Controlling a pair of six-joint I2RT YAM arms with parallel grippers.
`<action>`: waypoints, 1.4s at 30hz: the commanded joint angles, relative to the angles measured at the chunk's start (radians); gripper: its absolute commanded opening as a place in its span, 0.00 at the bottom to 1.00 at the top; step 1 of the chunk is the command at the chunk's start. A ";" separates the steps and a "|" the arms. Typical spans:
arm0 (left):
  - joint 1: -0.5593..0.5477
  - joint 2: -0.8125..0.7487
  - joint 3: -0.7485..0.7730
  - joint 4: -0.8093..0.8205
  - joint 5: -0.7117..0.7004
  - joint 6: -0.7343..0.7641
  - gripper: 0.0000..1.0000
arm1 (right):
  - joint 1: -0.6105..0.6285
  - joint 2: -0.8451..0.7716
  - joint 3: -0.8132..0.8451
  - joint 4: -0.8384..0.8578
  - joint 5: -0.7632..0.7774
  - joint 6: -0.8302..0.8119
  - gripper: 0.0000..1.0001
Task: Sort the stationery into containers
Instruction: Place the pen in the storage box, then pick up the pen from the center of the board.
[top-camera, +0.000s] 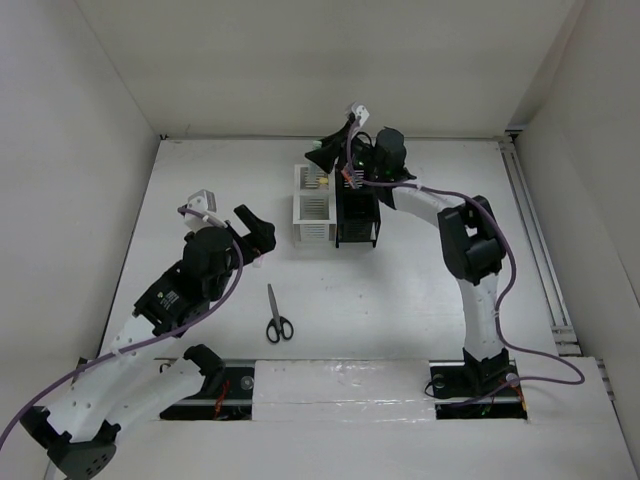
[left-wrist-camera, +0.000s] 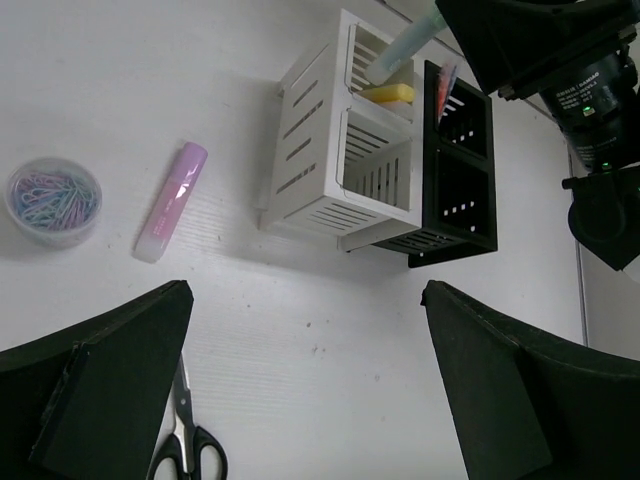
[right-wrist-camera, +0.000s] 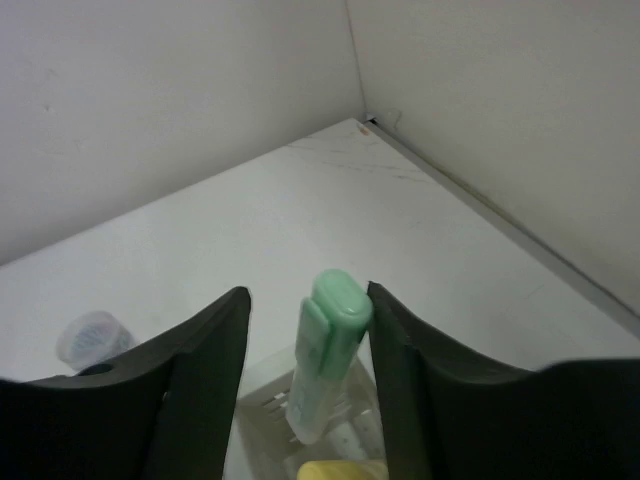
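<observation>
Standing tilted in the far compartment of the white organizer, the green highlighter has its cap between the fingers of the right gripper. That gripper is partly open: one finger touches the cap, the other stands clear. A small yellow block lies beside it. The left gripper hangs wide open and empty above the surface, near the scissors and the pink highlighter.
</observation>
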 joint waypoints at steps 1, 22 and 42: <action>0.003 -0.004 -0.001 0.039 0.003 0.011 1.00 | 0.000 -0.008 0.014 0.089 -0.047 -0.002 0.61; 0.048 0.173 -0.234 0.281 -0.060 -0.017 0.94 | 0.058 -0.577 -0.494 0.379 -0.043 0.063 1.00; 0.109 0.554 -0.177 0.478 -0.041 0.206 0.94 | 0.158 -0.891 -0.907 0.479 -0.047 0.101 1.00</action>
